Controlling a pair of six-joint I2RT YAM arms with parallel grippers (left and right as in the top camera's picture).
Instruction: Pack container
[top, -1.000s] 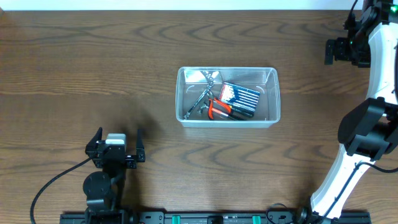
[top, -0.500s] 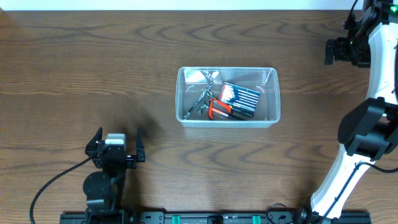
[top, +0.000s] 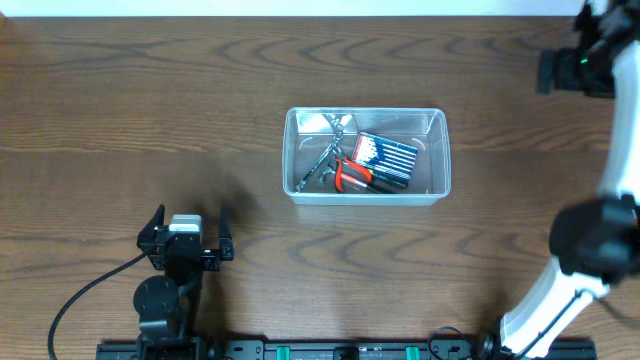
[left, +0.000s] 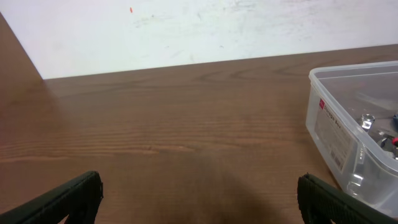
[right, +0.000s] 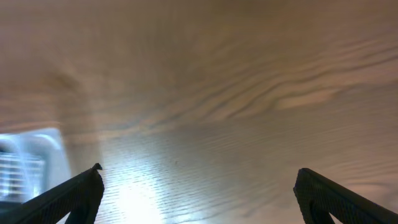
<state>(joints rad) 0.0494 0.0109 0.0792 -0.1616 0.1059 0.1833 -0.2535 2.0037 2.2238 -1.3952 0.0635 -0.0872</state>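
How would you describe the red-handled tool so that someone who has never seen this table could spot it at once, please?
On the brown wooden table, look at the clear container near the centre. Inside it, the red-handled tool lies toward the near wall, between a silver metal tool and a blue-and-black packet. It alone has curved red grips.

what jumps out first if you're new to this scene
First, the clear container in the middle of the table, holding a blue pack, a red-handled tool and metal tools. The left gripper sits open and empty near the front edge; the right arm is a blur at the far right.
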